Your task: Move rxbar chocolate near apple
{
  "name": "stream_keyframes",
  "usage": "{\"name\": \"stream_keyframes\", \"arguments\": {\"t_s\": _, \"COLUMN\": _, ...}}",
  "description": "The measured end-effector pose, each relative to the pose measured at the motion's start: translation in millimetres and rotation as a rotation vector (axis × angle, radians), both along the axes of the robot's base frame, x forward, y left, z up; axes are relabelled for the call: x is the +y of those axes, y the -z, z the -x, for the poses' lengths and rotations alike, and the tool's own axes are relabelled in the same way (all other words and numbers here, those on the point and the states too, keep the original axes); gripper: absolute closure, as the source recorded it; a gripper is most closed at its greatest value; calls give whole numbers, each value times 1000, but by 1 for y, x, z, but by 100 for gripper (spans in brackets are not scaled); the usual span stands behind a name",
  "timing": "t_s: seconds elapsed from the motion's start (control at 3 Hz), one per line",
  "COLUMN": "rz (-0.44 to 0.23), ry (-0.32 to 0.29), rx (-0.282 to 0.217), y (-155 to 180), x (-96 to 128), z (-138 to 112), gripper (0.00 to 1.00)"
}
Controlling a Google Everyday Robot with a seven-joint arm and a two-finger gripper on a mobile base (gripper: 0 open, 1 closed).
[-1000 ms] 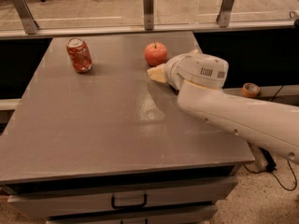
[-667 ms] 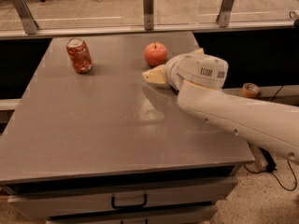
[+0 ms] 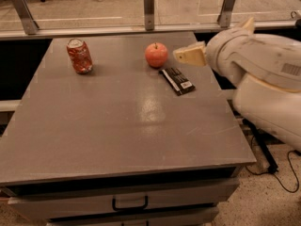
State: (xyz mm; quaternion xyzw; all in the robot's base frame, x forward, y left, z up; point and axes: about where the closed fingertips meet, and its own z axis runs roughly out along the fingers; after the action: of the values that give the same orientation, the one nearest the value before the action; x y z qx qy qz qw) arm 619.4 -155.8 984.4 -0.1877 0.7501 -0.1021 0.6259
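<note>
on the grey worktop [image 3: 117,126] the rxbar chocolate [image 3: 177,80] lies flat, its upper end just beside the apple [image 3: 156,54], apparently not touching it. a red soda can [image 3: 79,56] stands well apart to the left. the gripper [image 3: 190,55] hangs just right of the apple, above the bar's far end. i cannot tell how its jaws stand, only that they hold nothing. to my eye the job looks about done. the danger now is the arm itself: a low or sideways sweep could clip the apple, which would roll off easily, or drag the light wrapper away and undo the placement.
</note>
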Motion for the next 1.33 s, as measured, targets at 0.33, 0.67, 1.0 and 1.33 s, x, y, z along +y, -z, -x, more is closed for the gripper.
{"name": "stream_keyframes", "arguments": {"t_s": 0.33, "rz": 10, "ry": 3, "rx": -11, "y": -7, "x": -4, "z": 6, "gripper": 0}}
{"name": "stream_keyframes", "arguments": {"t_s": 0.67, "rz": -33, "ry": -9, "rx": -11, "y": -9, "x": -6, "z": 2, "gripper": 0}}
{"name": "stream_keyframes", "arguments": {"t_s": 1.0, "rz": -129, "ry": 19, "rx": -40, "y": -25, "x": -53, "z": 1, "gripper": 0}}
{"name": "stream_keyframes", "arguments": {"t_s": 1.33, "rz": -179, "ry": 34, "rx": -81, "y": -43, "x": -96, "z": 5, "gripper": 0}}
